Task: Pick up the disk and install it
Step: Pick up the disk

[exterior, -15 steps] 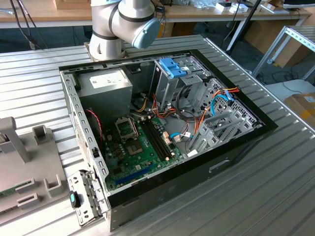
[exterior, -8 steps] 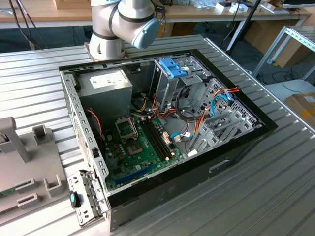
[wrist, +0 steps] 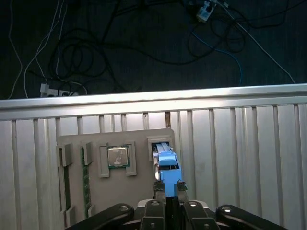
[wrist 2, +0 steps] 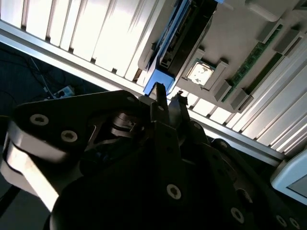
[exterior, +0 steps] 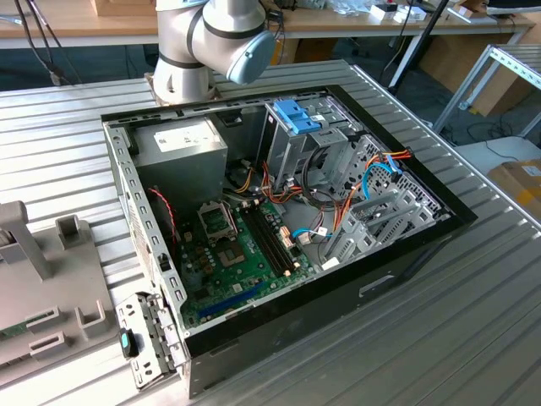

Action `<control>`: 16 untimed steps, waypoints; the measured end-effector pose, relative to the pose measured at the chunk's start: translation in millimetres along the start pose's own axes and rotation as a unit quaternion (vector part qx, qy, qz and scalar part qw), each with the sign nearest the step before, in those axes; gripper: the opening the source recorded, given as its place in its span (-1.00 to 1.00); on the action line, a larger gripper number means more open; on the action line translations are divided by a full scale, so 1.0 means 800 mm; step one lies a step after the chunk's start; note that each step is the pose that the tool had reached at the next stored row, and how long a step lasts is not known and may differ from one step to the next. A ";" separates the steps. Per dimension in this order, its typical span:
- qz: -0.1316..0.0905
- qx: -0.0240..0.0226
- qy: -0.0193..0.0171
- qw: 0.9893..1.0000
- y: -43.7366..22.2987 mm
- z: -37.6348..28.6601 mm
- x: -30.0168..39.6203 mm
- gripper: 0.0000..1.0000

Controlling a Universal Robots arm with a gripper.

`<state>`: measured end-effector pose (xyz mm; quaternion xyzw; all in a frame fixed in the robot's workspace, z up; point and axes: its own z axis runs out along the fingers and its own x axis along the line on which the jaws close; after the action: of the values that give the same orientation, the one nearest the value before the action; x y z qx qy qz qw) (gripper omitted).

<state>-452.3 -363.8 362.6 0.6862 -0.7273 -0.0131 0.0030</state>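
The disk (wrist: 165,160) stands on edge in a slot of a grey holder tray (wrist: 139,187), its light-blue rail facing up; in the second wrist view its dark body (wrist 2: 180,40) runs along the tray's edge. The gripper (wrist: 169,188) hangs just over the near end of that rail. Its fingers are parted by a narrow gap and hold nothing, and in the second wrist view the bright table shows between the tips (wrist 2: 170,98). In both wrist views the tray also carries a square processor chip (wrist: 117,156) and a green memory stick (wrist: 86,182). The tray lies on a slatted metal table (wrist: 240,158). In the exterior view an open computer case (exterior: 406,254) sits on the table, with the arm (exterior: 211,38) behind it.
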 end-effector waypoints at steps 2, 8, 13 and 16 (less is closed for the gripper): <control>0.000 0.000 0.000 1.000 0.0000 0.0000 0.0000 -0.29; -0.038 0.000 0.001 0.999 -0.0001 0.0023 0.0000 -0.04; -0.073 -0.001 0.002 0.997 -0.0010 0.0212 0.0001 -0.04; -0.076 -0.001 0.002 0.997 -0.0046 0.0309 0.0002 -0.04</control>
<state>-449.2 -363.8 337.7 0.7395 -0.6730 -0.0128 0.0040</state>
